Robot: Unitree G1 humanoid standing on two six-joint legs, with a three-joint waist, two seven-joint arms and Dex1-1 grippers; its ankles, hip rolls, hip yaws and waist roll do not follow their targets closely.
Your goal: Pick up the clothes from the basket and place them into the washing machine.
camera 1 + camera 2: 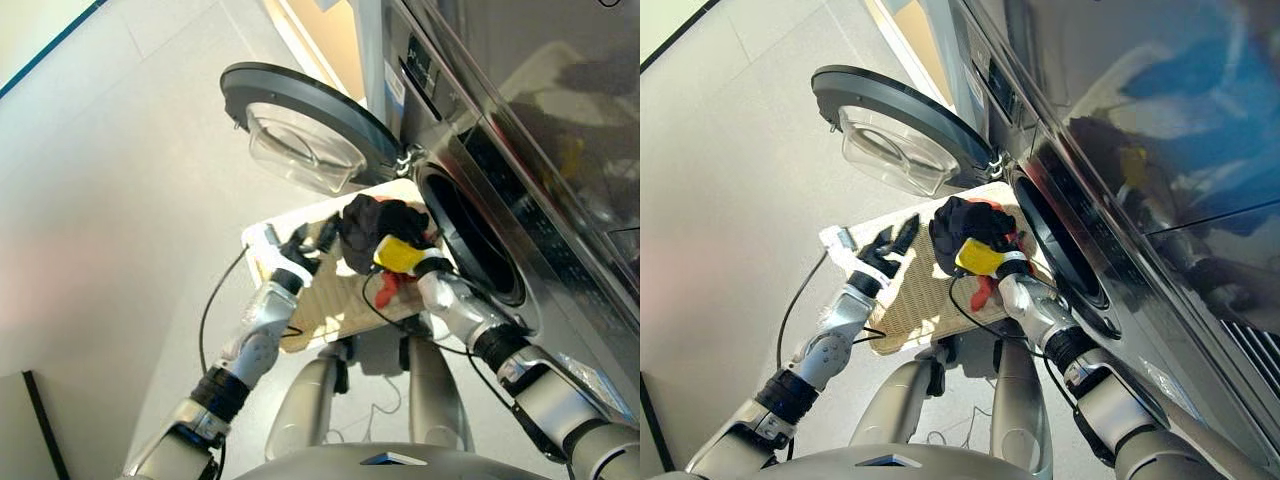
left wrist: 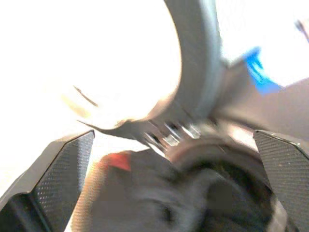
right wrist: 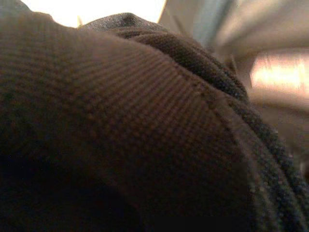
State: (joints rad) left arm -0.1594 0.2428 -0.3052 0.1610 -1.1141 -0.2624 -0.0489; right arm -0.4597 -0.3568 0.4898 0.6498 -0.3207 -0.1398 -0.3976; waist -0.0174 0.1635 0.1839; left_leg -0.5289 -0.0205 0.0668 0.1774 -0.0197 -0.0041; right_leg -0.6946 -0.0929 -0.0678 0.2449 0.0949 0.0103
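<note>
Two garments seen: black garment point(image 1: 378, 228) bunched and lifted at the right pincer point(image 1: 398, 243); coral red garment point(image 1: 388, 290) partly visible beneath the right wrist, lying on the basket point(image 1: 325, 300). Navy piece: cannot be made out.
Black garment position: held above the basket's far end, just beside the drum hole point(image 1: 478, 240), not yet inside it.
Handling: judged light, limp, non-fragile; knit weave visible in the right wrist view, so grip is expected to be good. Loose ends will droop and may snag on the drum rim.
Hold point: a gathered fold in the middle of the bunch is judged best, so that trailing tails stay short.
Right pincer: fingers hidden by cloth in every view; spread or pressed together cannot be told, though the garment hangs from it.
Left pincer point(image 1: 310, 243): fingers spread, nothing held, over the basket's left side, apart from the cloth.
Basket: cream wicker tray on the floor, directly in front of the machine.
Washing machine point(image 1: 520, 150): porthole door point(image 1: 300, 125) swung fully open to the left; drum mouth unobstructed.
Next step, judged: bunch to be carried right, through the drum hole, then released well inside.
</note>
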